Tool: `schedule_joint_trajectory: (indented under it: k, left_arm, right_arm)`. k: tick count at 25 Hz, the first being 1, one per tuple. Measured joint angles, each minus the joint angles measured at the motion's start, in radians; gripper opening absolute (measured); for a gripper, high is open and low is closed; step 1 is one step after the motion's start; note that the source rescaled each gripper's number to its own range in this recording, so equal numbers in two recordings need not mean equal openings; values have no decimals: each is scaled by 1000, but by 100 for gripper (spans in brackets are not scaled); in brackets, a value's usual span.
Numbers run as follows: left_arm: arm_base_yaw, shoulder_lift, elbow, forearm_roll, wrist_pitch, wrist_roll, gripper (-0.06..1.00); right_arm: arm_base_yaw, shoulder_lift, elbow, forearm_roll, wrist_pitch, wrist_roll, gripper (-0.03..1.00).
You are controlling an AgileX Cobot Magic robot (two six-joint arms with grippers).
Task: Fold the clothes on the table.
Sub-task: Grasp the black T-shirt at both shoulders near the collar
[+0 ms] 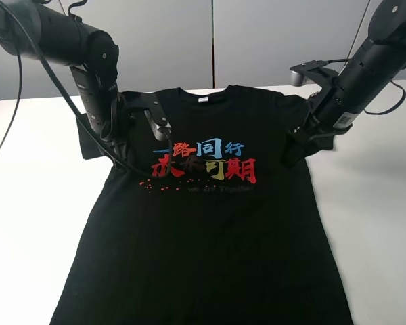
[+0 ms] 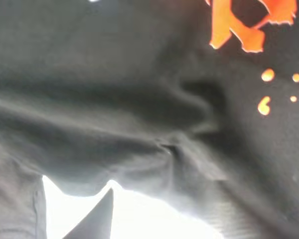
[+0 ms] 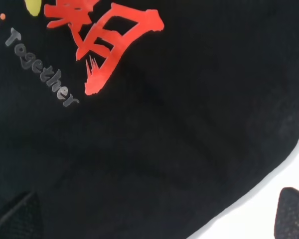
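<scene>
T-shirt [image 1: 210, 223] flat on table [image 1: 34, 196], collar far, hem near.

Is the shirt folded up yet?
Not yet, it is spread out. The T-shirt lies flat on the table with its printed front showing.

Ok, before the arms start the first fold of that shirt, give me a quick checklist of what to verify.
1. T-shirt spread flat, print up: ok.
2. Right gripper open at the shirt's edge: ok, fingers wide apart.
3. Left gripper open or shut: cannot tell, only one fingertip shows.
4. Cloth by the left gripper smooth: not ok, it is wrinkled.
5. Bare table on both sides of the shirt: ok.
</scene>
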Motion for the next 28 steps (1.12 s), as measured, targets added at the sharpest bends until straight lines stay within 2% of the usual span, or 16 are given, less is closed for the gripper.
schedule_joint_trajectory:
  k: [1, 2, 3, 8, 20, 28]
  left_arm:
    - [0, 0, 0, 0, 2, 0, 81]
    - [0, 0, 0, 0, 2, 2, 92]
    - [0, 0, 0, 0, 2, 2, 95]
    - [0, 7, 0, 15, -2, 2, 93]
    - [0, 97, -2, 52, -48, -20, 97]
    - [0, 113, -17, 52, -35, -20, 97]
  right_arm:
    - [0, 0, 0, 2, -1, 0, 100]
    - [0, 0, 0, 9, -2, 0, 100]
    - [0, 0, 0, 18, -2, 0, 100]
    - [0, 0, 0, 51, -5, -2, 100]
    - [0, 0, 0, 64, -5, -2, 100]
    - [0, 0, 0, 64, -5, -2, 100]
